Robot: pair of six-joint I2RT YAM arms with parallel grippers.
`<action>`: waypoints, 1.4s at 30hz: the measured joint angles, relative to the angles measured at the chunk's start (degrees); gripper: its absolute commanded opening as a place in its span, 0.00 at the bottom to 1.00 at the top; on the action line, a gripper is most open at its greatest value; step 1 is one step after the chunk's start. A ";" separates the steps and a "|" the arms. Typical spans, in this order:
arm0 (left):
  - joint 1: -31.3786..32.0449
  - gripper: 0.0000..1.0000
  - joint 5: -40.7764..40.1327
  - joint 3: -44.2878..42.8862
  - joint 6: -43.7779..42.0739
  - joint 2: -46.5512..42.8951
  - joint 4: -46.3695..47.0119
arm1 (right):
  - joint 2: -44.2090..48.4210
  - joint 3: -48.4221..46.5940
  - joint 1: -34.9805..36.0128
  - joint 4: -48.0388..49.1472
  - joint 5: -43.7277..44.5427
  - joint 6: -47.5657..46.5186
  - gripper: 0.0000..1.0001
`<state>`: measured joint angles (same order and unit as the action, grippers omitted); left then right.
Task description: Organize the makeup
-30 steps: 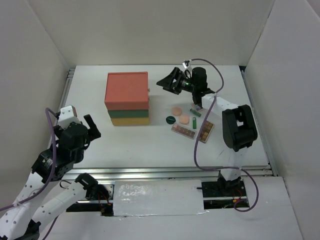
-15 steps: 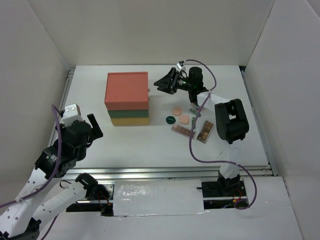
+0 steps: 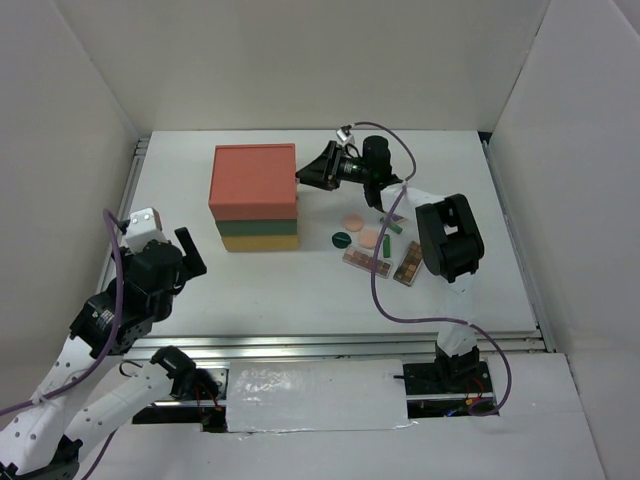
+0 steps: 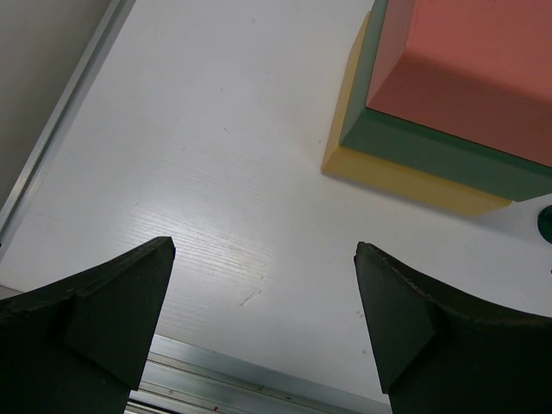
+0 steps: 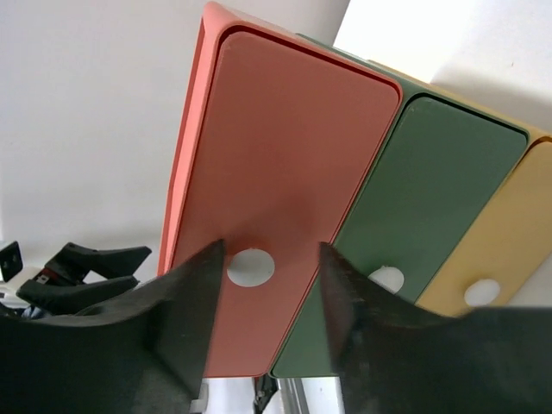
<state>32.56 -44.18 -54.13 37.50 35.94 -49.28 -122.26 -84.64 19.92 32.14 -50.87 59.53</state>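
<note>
Makeup (image 3: pixel 369 238): clustered on the desk (image 3: pixel 300 290), just right of the drawer box (image 3: pixel 255 195).
Long palettes (image 3: pixel 364 261): flat, long axes slanting, near ends converging.
Right end effector (image 5: pixel 270 250): fingers apart, astride the orange drawer's knob (image 5: pixel 250 267).
Left end effector (image 4: pixel 263 250): fingers wide apart above the desk.

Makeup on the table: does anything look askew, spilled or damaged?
Nothing is spilled or visibly damaged. The makeup lies loose in a cluster to the right of the drawer box. The left long palette is skewed relative to the right long palette.
</note>
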 measured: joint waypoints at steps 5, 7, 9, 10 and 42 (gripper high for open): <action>0.00 0.99 0.15 0.00 -0.02 -0.07 0.00 | -0.81 -0.02 0.02 3.17 -0.98 2.40 0.45; 0.00 0.99 0.20 0.00 -0.02 -0.07 0.00 | -0.87 -0.02 0.07 4.31 -1.11 3.02 0.42; 0.00 1.00 0.26 0.00 -0.02 -0.07 0.00 | -0.92 -0.02 0.07 5.38 -1.42 3.82 0.41; 0.00 1.00 0.35 0.00 -0.02 -0.07 0.00 | -0.94 -0.02 0.07 6.12 -1.64 4.35 0.41; 0.00 0.99 0.57 0.00 -0.02 0.35 0.02 | -3.15 4.48 0.09 18.97 -2.95 12.48 0.40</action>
<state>32.56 -43.62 -54.13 37.47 36.29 -49.25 -125.40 -80.16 20.01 51.11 -53.82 72.01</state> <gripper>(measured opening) 0.994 0.428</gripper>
